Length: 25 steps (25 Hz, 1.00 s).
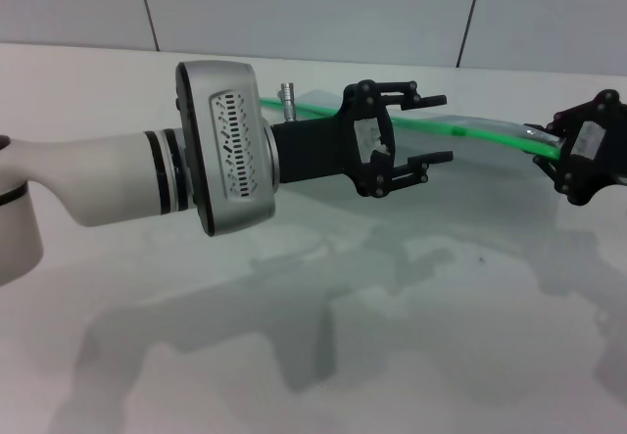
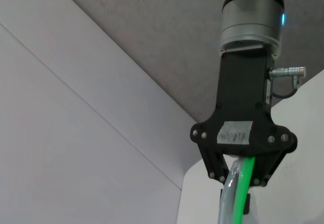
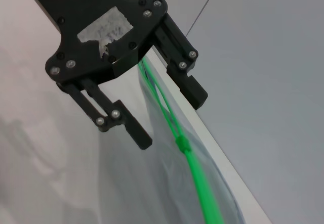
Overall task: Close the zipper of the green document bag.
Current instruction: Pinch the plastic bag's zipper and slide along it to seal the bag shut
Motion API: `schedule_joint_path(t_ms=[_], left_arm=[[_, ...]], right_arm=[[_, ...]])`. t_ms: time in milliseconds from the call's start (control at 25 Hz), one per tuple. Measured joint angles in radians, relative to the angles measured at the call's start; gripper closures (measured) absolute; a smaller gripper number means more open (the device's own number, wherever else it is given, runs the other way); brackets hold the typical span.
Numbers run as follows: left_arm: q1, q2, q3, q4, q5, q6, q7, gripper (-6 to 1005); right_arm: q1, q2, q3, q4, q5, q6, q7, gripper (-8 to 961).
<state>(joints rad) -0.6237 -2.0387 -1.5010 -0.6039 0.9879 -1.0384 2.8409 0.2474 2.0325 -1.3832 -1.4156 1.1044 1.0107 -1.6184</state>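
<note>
Pinching bag [image 1: 460, 174] end, right gripper [image 1: 560, 157]; left gripper [image 1: 416, 130] open w/ slider [image 3: 182, 143] ahead — may miss, zip [image 1: 470, 131] stays open.

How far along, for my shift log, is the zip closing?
Done: right pincer clamps the zipper at the green document bag's end. In hand: left pincer is open, straddling the strip beside the slider. Left: the strip there is split; the slider needs gripping and pulling.
</note>
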Motion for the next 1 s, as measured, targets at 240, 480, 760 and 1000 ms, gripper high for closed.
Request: schedule_joint_path(t_ms=[240,480,760,1000], left_arm=[[-0.003,0.001,0.005,-0.002,0.001,0.000,0.000,493],[-0.011,0.001,0.008,-0.004,0.006,-0.002,0.000,614],[-0.016,0.001,0.008,-0.004,0.004,-0.001,0.000,644],[-0.016,0.002,0.005,-0.003,0.005,-0.001,0.000,713]], right_arm=[[0.000,0.000,-0.001,-0.001,0.000,-0.001,0.001,900],[-0.001,0.000,-0.003,-0.010,-0.001,-0.001,0.008,900],[-0.001,0.000,-0.016,-0.014,-0.004,-0.001,0.014,900],[-0.001,0.000,-0.019,-0.014,-0.015,-0.001,0.016,900]])
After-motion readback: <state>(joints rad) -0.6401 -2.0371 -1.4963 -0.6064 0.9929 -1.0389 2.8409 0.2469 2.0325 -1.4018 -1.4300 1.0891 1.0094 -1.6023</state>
